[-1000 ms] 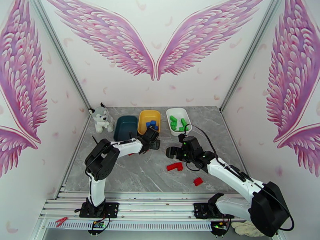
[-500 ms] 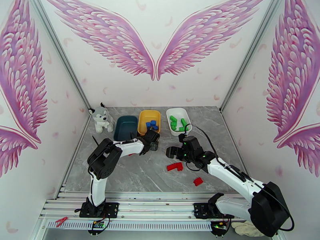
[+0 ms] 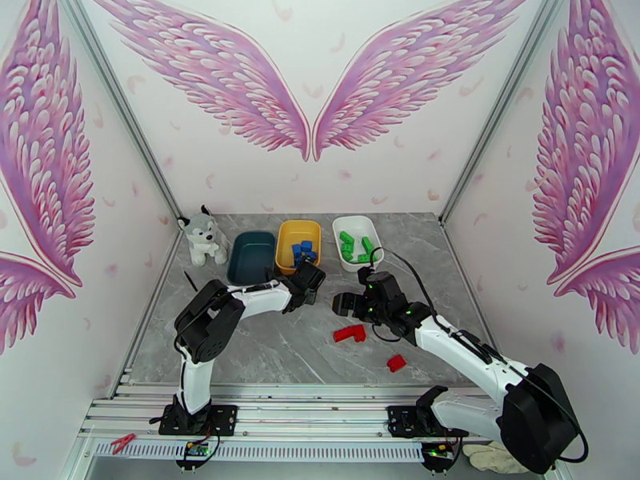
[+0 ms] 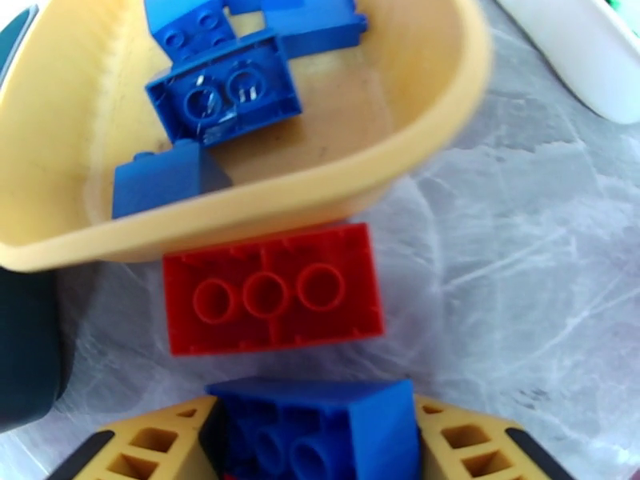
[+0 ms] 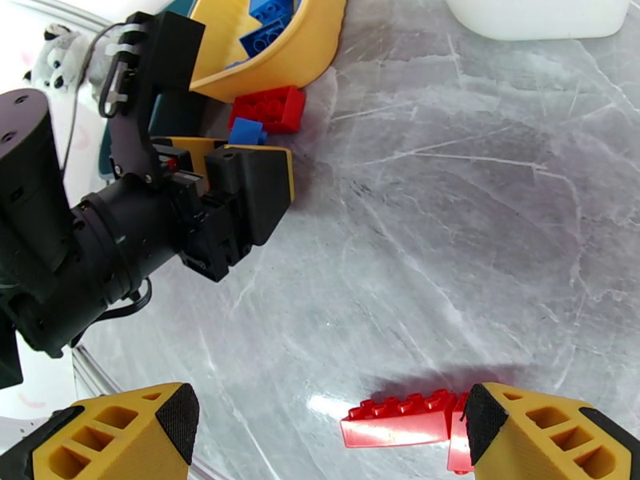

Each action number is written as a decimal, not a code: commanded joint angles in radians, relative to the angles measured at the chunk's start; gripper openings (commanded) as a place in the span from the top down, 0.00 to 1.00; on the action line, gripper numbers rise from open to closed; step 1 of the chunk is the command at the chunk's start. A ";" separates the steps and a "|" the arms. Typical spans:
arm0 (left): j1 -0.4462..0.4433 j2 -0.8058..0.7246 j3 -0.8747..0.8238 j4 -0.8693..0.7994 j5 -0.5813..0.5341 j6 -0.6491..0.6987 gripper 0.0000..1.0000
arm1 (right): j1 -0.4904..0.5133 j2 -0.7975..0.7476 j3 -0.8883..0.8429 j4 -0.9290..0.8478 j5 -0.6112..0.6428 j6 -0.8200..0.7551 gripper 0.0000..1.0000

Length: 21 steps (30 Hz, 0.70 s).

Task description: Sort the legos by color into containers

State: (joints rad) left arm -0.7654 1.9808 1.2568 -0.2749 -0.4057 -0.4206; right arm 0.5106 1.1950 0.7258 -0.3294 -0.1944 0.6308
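My left gripper (image 3: 308, 280) sits just in front of the yellow tray (image 3: 298, 243) and is shut on a blue lego (image 4: 352, 410), which fills the gap between its yellow fingers (image 4: 144, 446). A red lego (image 4: 272, 290) lies upside down against the tray's near wall. Several blue legos (image 4: 220, 94) rest inside the yellow tray. Green legos (image 3: 356, 246) lie in the white tray (image 3: 358, 227). The dark teal tray (image 3: 250, 256) stands left of the yellow one. My right gripper (image 3: 344, 304) is open, hovering over a red lego (image 5: 400, 422) near its right finger.
A plush husky (image 3: 200, 238) sits at the back left beside the teal tray. Another red lego (image 3: 395, 362) lies on the grey table toward the front right. My left arm's wrist (image 5: 160, 218) reaches across the table left of the right gripper.
The left gripper's jaws have closed onto the blue lego while it edged toward the yellow tray. The right arm has not moved.
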 commanded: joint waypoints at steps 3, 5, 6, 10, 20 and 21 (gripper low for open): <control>-0.009 -0.095 -0.017 -0.013 -0.020 0.012 0.55 | -0.007 -0.016 0.001 -0.016 0.007 -0.011 0.06; -0.009 -0.094 -0.010 -0.020 -0.022 0.018 0.59 | -0.007 -0.016 0.000 -0.017 0.007 -0.010 0.06; -0.010 -0.091 -0.006 -0.023 -0.023 0.021 0.61 | -0.008 -0.015 0.001 -0.017 0.007 -0.010 0.06; -0.008 -0.076 0.000 -0.024 -0.021 0.025 0.67 | -0.009 -0.016 0.001 -0.019 0.007 -0.011 0.06; -0.014 -0.063 0.003 -0.024 -0.012 0.035 0.57 | -0.012 -0.014 0.000 -0.017 0.003 -0.009 0.06; -0.014 -0.061 0.006 -0.029 -0.016 0.037 0.52 | -0.013 -0.015 0.000 -0.017 0.003 -0.009 0.06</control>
State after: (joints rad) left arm -0.7742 1.9171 1.2503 -0.2878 -0.4126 -0.3958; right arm 0.5087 1.1950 0.7258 -0.3294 -0.1944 0.6308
